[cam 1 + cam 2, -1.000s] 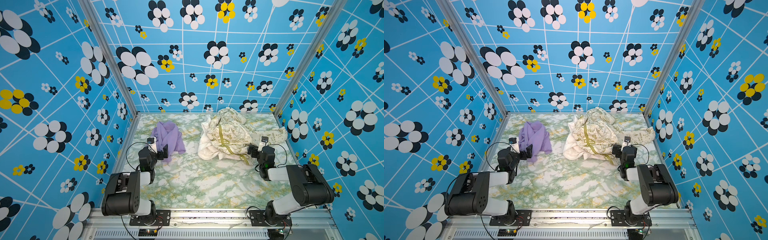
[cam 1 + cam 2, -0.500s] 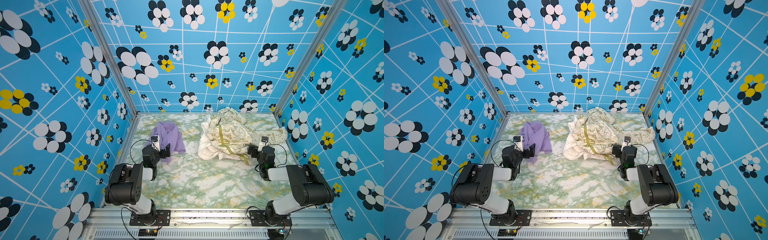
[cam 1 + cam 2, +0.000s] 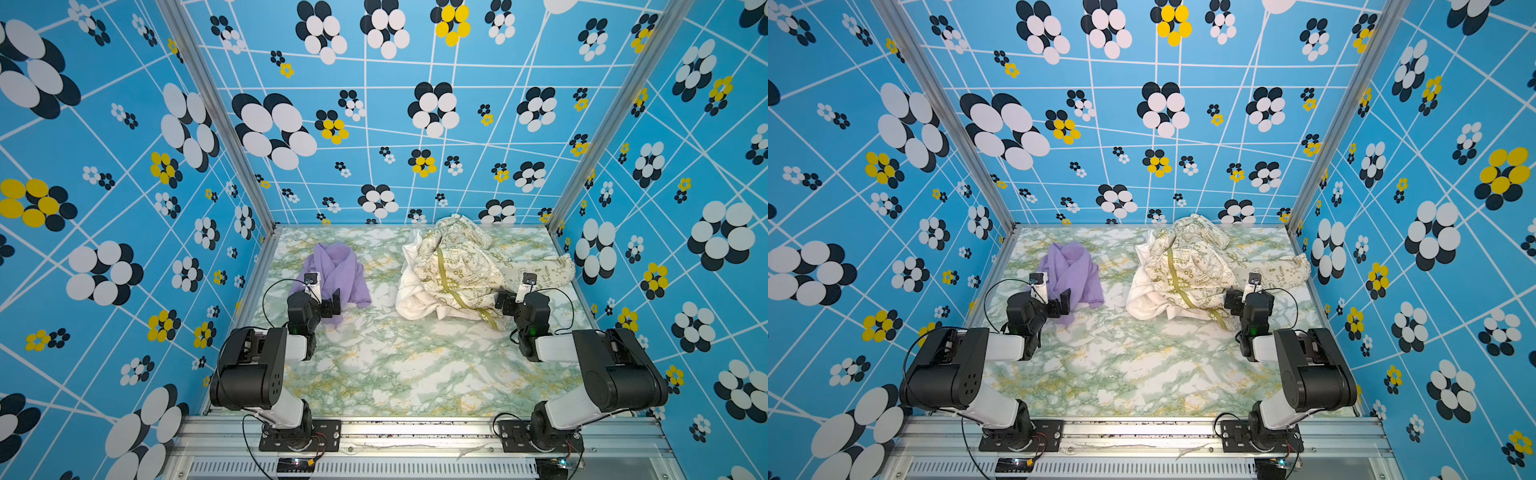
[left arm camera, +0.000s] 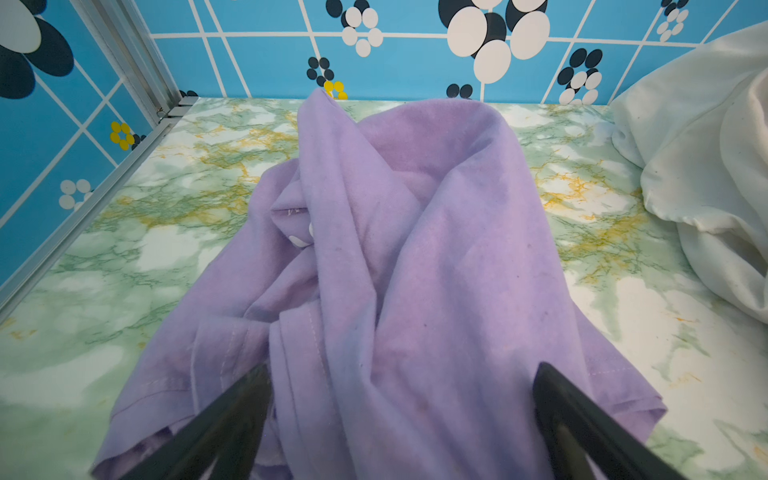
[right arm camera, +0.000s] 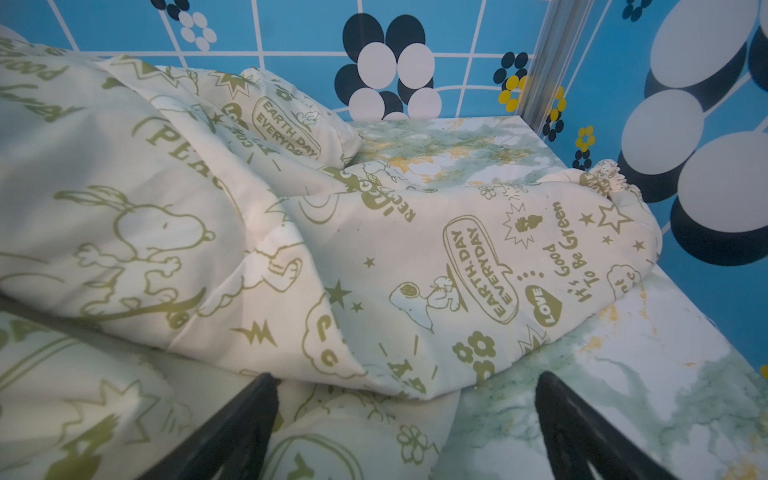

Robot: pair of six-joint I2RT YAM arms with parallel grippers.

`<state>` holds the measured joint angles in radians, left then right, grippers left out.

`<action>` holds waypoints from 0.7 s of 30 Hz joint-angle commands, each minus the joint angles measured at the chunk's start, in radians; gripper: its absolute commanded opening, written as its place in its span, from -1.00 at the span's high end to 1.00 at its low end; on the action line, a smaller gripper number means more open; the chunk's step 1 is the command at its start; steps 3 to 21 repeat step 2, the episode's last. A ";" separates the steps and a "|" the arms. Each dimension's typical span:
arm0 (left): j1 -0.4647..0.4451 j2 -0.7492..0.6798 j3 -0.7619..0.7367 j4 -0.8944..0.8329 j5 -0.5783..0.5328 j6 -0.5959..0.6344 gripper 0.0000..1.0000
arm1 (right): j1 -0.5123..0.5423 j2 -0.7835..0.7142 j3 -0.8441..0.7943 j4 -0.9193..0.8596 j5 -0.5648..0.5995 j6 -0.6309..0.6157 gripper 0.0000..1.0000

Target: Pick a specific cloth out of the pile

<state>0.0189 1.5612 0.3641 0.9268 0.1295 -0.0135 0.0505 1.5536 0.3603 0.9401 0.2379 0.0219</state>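
Blue panels printed with black, white and yellow flowers wall off the marbled green-and-white table [image 3: 415,374] I am working over. On its far left lies the cloth [image 3: 336,270], plain lavender, crumpled into loose folds and well apart from the pile [image 3: 457,270] on the far right. That pile is a heap of two fabrics: a cream cloth with olive-green print [image 5: 415,257] draped over a plain white cloth [image 3: 411,299] whose edge shows at the heap's near-left side.

My left gripper [image 3: 328,305] sits low at the near edge of the lavender fabric, jaws spread wide and gripping nothing; in the left wrist view both dark fingers [image 4: 232,419] straddle the cloth's near hem. Compared with a second ago, this gripper has barely moved; it already overlapped the cloth's near corner in both top views.

My right gripper [image 3: 509,301] has not moved: it rests at the near-right side of the pile, jaws released wide, one finger [image 5: 232,424] over the printed fabric. Neither cloth nor pile has shifted.
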 commanded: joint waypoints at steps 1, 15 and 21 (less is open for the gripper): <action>-0.007 -0.009 0.021 -0.010 -0.014 0.012 -0.99 | -0.005 0.008 0.009 0.020 0.019 0.005 -0.98; -0.007 -0.011 0.020 -0.008 -0.014 0.012 -0.99 | -0.005 0.008 0.009 0.020 0.019 0.005 -0.98; -0.007 -0.011 0.020 -0.008 -0.014 0.012 -0.99 | -0.005 0.008 0.009 0.020 0.019 0.005 -0.98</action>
